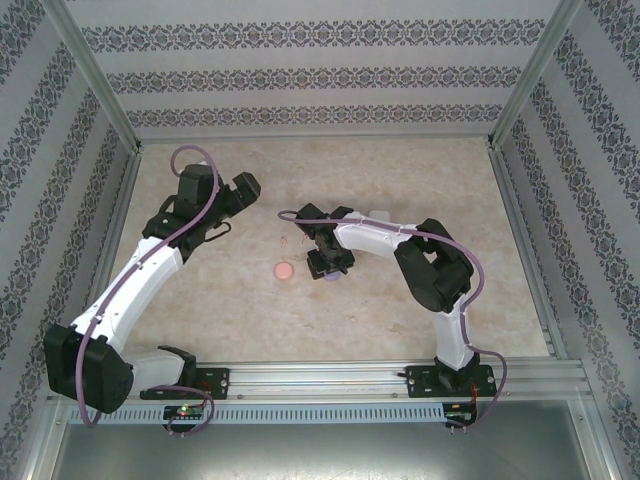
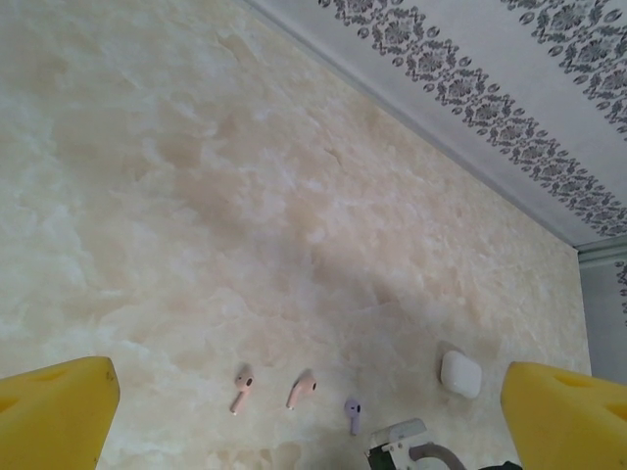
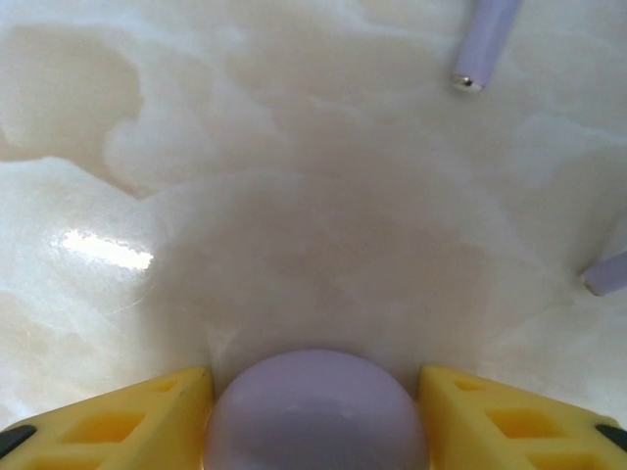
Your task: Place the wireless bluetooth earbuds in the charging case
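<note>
From above, the left gripper (image 1: 243, 190) hangs over the far left of the table (image 1: 200, 300). Its own wrist view shows the yellow fingers (image 2: 59, 411) spread wide with nothing between them. That view also picks out what the overhead one blurs: two pink buds (image 2: 241, 388) lying side by side, one purple bud (image 2: 353, 413) just right of them, and a white case (image 2: 460, 373) further right, all apart from each other. The overhead view alone shows a closed pink case (image 1: 283, 270) near the middle. To its right, the right gripper (image 3: 315, 392) is down at the table with a finger on each side of a purple case (image 3: 315, 416). Whether it grips the case I cannot tell. Beyond that case lie two purple stems (image 3: 485, 39), well apart. The cases number three: one pink, one purple and one white.
</note>
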Robot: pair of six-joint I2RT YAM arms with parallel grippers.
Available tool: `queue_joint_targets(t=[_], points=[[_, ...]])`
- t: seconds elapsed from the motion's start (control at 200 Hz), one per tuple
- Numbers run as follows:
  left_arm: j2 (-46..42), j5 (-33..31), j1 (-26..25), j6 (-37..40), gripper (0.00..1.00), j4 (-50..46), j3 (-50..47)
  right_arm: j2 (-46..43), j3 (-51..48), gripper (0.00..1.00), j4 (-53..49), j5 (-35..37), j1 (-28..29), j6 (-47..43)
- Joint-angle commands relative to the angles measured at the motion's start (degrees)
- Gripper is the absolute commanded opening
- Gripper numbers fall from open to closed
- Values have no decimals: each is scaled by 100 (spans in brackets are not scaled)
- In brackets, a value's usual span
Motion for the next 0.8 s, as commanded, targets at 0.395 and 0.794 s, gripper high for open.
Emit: queue_joint_targets(t=[0.395,0.794], points=[[143,1253,43,959,99,2616,-1268,-913,-652,44,274,-154,-35,723],[1118,2903,-86,756,99,5549,-2040,-2506,-678,44,1133,-444,-1105,2501]])
